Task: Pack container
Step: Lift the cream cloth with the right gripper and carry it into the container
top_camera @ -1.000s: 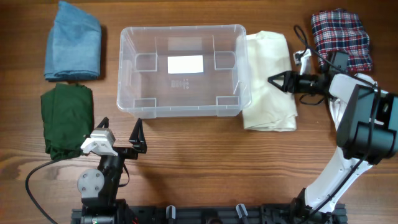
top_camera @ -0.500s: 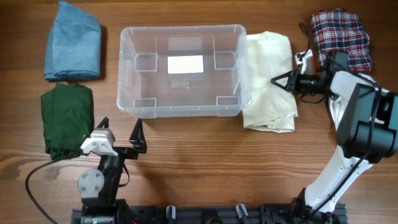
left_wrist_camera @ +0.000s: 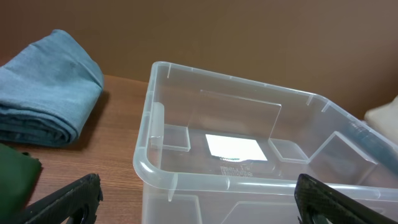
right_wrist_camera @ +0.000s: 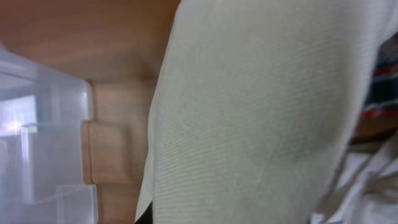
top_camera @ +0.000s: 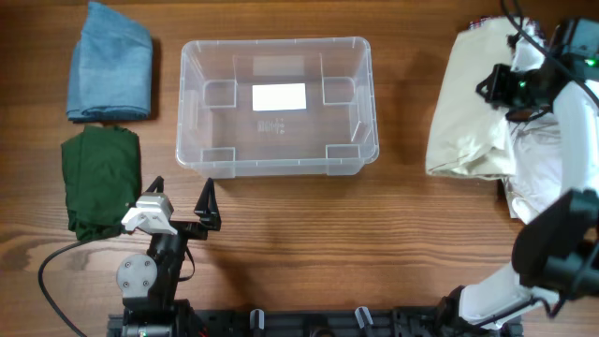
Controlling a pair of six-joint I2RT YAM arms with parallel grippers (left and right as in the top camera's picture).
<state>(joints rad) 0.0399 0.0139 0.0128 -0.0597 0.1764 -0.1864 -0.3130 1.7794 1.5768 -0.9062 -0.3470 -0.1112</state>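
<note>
1. Overhead view: a wooden table (top_camera: 393, 243) with a warm brown, straight-running grain fills the frame. A black mounting rail (top_camera: 309, 323) runs along its near edge, where both arms are based.
2. The container (top_camera: 201, 103) stands upright and empty on the table a little left of centre, long side toward the arms. The white label (top_camera: 279, 96) shows through its base.
3. Well to its left lie a folded blue cloth (top_camera: 109, 61) at the far corner and a dark green cloth (top_camera: 101, 183) just nearer, neither touching the tub.
4. The left gripper (top_camera: 182, 187) sits low near its base in front of the container's near left corner, fingers spread wide with nothing between them. A black cable (top_camera: 56, 262) loops on the wood beside it.
5. The right gripper (top_camera: 491, 86) is at the far right, closed on a cream cloth (top_camera: 463, 122) that hangs well apart from the container and off the wood. The fabric hides most of the jaws.
6. A scrap of plaid cloth (top_camera: 479, 22) peeks out at the cream cloth's far edge.
7. Left wrist view: beyond the tub the table ends against a plain, dull brown backdrop (left_wrist_camera: 249, 31).
8. Right wrist view: cream fabric covers most of the frame, with the container's corner at the left over bare wood.
</note>
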